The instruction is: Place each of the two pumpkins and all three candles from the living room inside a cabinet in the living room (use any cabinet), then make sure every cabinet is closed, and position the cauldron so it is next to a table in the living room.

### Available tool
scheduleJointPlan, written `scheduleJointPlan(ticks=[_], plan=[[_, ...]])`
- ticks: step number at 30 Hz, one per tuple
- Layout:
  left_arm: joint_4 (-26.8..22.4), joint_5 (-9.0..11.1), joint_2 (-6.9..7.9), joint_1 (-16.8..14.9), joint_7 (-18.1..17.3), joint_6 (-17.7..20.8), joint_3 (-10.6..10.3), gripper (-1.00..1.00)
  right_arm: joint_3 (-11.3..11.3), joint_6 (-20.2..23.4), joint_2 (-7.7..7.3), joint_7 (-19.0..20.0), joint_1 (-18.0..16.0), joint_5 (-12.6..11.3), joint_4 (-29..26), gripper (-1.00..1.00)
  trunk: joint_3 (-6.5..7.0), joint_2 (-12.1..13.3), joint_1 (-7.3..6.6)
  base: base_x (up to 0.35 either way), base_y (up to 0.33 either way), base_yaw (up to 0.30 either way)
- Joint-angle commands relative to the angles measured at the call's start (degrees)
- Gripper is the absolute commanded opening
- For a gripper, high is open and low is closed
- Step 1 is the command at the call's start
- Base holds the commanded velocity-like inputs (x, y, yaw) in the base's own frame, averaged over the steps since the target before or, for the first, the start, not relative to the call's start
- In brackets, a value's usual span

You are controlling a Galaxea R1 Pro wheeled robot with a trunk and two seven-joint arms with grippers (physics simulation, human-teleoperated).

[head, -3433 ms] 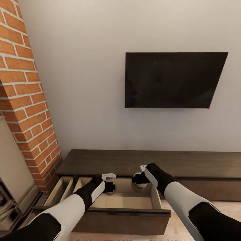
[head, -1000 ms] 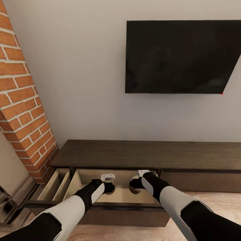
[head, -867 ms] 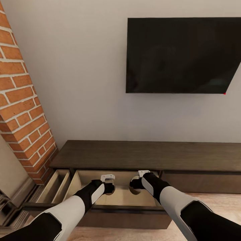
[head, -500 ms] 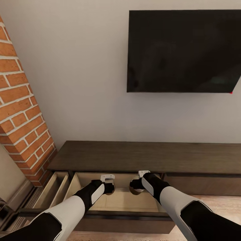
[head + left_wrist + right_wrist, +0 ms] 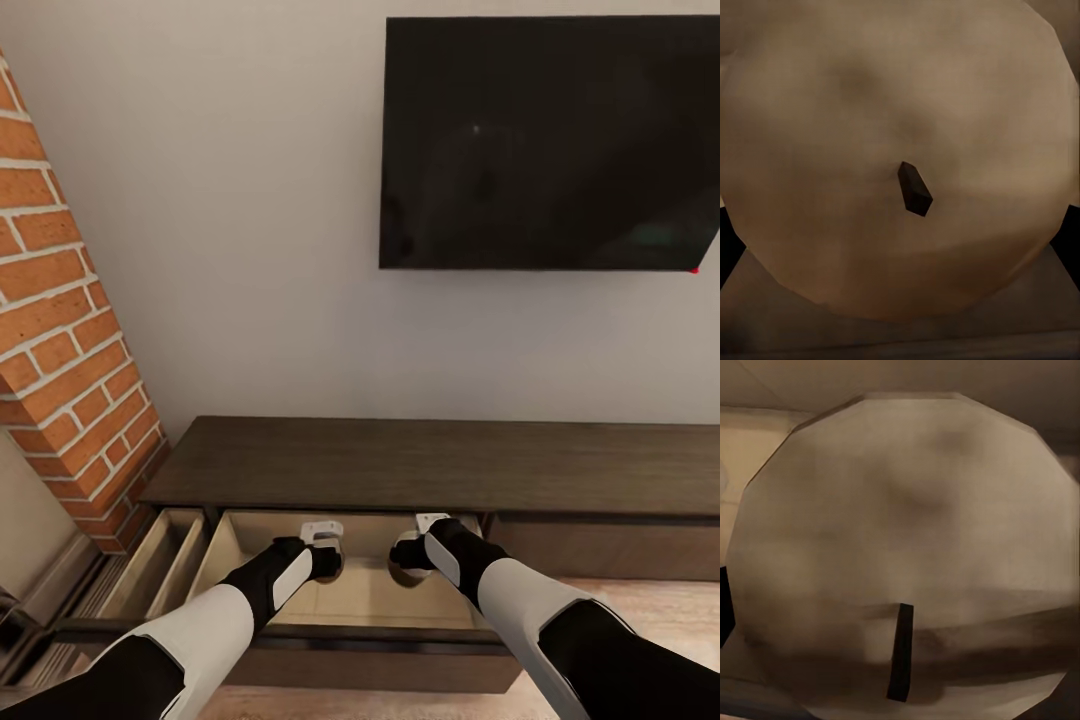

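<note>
The cabinet (image 5: 440,465) is a long, low, dark brown unit against the wall, with a wide drawer (image 5: 370,600) pulled out at its left part. Both grippers hang over that drawer's pale inside, near the cabinet's front. My left gripper (image 5: 332,563) is shut on a candle (image 5: 892,150), whose tan round top with a dark wick shows up close in the left wrist view. My right gripper (image 5: 408,558) is shut on a second candle (image 5: 907,532), paler grey-tan with a dark wick. The pumpkins, cauldron and table are out of view.
A narrow second drawer (image 5: 160,565) stands open left of the wide one. A brick column (image 5: 70,330) rises at the left, with a pale hearth (image 5: 25,540) below it. A black TV (image 5: 545,140) hangs on the wall above the cabinet. Wood floor (image 5: 650,600) lies at the right.
The whole picture has shifted, so the camera moved closer to the cabinet. Both grippers still hold their candles over the open drawer, now nearer the cabinet's front.
</note>
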Motion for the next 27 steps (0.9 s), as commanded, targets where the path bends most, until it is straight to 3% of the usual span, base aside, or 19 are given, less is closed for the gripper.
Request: scheduleJointPlan(ticks=[1, 5, 27], plan=[[-0.1, 0.3, 0.00, 0.0, 0.3, 0.2, -0.2, -1.00, 0.4, 0.3, -0.01, -0.4, 0.0, -0.6, -0.1, -1.00, -0.30, -0.4, 0.22, 0.000, 0.000, 0.000], [-0.2, 0.3, 0.00, 0.0, 0.3, 0.2, -0.2, -1.00, 0.4, 0.2, -0.01, -0.4, 0.0, -0.6, -0.1, -1.00, -1.34, -2.0, 1.09, 0.000, 0.000, 0.000], [-0.2, 0.3, 0.00, 0.0, 0.3, -0.1, -0.2, -1.00, 0.4, 0.2, -0.01, -0.4, 0.0, -0.4, 0.0, -1.00, -3.33, -2.0, 1.09, 0.000, 0.000, 0.000]])
